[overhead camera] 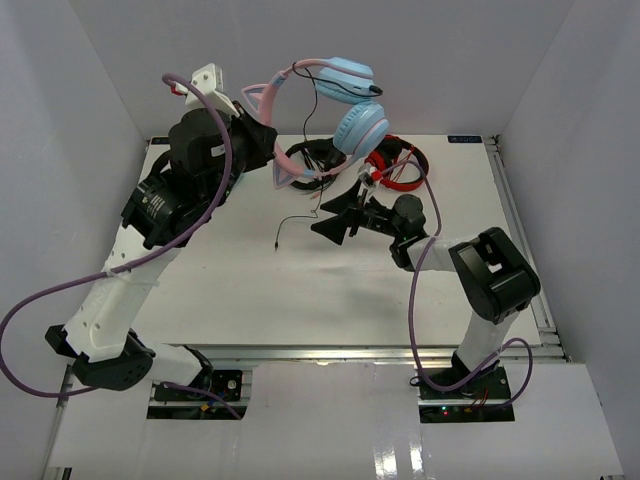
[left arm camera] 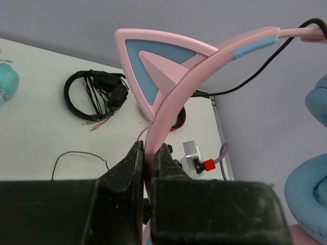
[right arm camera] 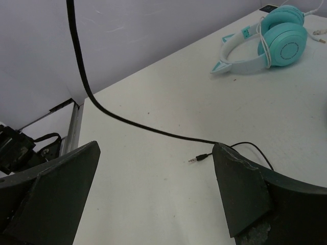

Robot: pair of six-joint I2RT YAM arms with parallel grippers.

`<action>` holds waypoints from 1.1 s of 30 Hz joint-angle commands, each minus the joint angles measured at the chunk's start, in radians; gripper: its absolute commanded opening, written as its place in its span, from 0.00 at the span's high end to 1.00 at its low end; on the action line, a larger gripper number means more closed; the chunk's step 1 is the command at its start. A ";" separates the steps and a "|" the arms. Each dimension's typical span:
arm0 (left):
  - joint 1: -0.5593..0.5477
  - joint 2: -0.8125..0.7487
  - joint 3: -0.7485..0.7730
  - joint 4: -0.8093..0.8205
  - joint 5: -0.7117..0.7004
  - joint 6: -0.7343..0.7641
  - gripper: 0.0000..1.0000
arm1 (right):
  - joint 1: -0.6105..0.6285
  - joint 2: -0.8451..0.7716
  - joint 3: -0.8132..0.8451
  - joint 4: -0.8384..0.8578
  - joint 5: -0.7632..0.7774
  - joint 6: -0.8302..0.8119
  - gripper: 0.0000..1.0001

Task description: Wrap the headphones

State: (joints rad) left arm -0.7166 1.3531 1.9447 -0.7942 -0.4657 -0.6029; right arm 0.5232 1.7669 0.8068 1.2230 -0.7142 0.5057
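The headphones point(overhead camera: 335, 105), with a pink cat-ear headband and light blue ear cups, hang in the air above the back of the table. My left gripper point(overhead camera: 268, 150) is shut on the pink headband point(left arm camera: 173, 102), just below one cat ear. Their thin black cable point(overhead camera: 305, 185) trails down to the table, and its plug point(right arm camera: 198, 158) lies loose on the surface. My right gripper point(overhead camera: 335, 215) stands open low over the table. In the right wrist view the cable point(right arm camera: 127, 122) crosses ahead of the wide-apart fingers, with the plug close to the right fingertip point(right arm camera: 232, 168).
Black headphones point(left arm camera: 97, 94) and red headphones point(overhead camera: 400, 165) lie at the back of the table. Teal-and-white cat-ear headphones point(right arm camera: 265, 43) lie farther off. White walls close in the sides and back.
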 commanded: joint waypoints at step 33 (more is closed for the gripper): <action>0.058 -0.048 -0.172 0.277 -0.216 -0.087 1.00 | 0.109 -0.373 0.004 -0.804 -0.006 -0.800 0.92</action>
State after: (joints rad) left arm -0.6906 1.3246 1.7956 -0.6685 -0.6046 -0.6686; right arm 0.5746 1.5314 0.8288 0.8014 -0.7739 -0.0221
